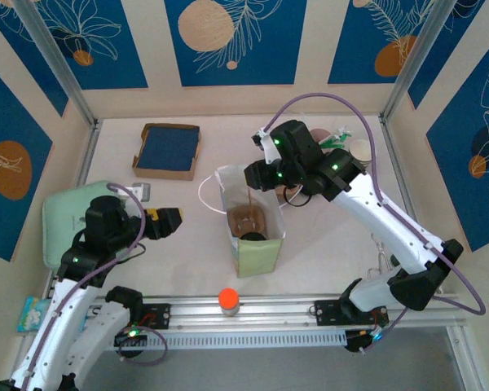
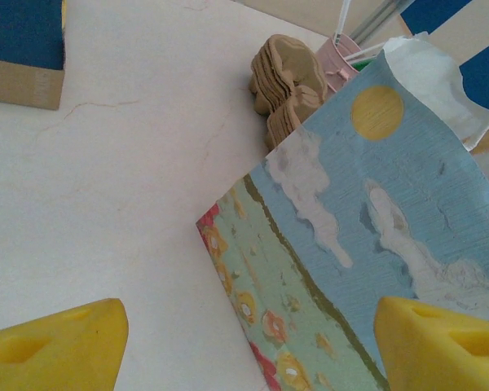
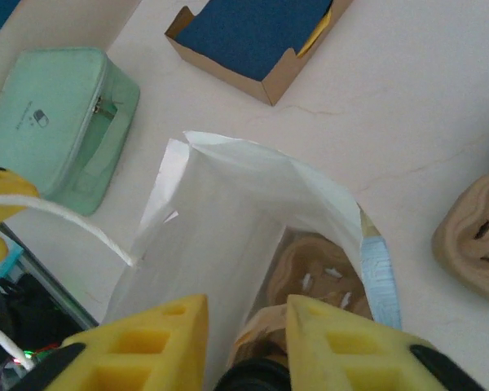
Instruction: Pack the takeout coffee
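One printed bag (image 2: 375,244); pouch (image 3: 61,98) logo (image 3: 34,119) illegible

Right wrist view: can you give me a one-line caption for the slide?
Right gripper poised over the open paper bag, with the brown cup carrier sitting inside.

The bag (image 1: 257,251) stands in the middle. The right gripper (image 1: 253,175) hangs over its top. A brown tray (image 1: 246,218) sits inside.

One bag (image 1: 257,244), one box (image 1: 169,150), one pouch (image 1: 65,220), one bottle (image 1: 228,301).
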Robot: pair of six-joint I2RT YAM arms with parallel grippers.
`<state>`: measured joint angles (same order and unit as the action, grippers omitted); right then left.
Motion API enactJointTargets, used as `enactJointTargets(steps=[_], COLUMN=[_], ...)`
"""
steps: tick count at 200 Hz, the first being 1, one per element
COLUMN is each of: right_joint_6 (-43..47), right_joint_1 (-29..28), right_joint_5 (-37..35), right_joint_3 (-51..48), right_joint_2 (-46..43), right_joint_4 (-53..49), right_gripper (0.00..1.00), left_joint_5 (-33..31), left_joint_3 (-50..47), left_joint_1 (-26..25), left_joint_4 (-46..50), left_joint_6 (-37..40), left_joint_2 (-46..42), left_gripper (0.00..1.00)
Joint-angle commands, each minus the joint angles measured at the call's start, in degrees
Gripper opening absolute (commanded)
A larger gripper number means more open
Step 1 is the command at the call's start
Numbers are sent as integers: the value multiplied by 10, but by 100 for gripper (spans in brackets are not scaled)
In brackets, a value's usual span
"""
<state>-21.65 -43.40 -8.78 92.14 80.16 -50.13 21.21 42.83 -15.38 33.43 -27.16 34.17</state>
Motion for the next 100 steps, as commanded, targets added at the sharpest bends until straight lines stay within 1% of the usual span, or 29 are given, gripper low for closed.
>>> enactJointTargets(steps=[1, 7, 17, 100], right_joint_6=[-3, -4, -3, -10], right_joint_1=[1, 1, 1, -1], right_joint_5=[20, 20, 21, 0], right_joint_3=[16, 22, 29, 23], right_joint_2=[6, 9, 11, -37], right_joint_4=[-6, -13, -21, -29], right_gripper=[62, 67, 70, 72], left_joint_5=[17, 17, 18, 20], left_joint_3=[-6, -6, -6, -9], left_joint_1=[5, 6, 6, 6], left_joint_4=[-19, -21, -25, -35], left_joint_6=[-4, -5, -6, -6], left_joint_2=[3, 5, 6, 21], left_gripper=[79, 79, 79, 79])
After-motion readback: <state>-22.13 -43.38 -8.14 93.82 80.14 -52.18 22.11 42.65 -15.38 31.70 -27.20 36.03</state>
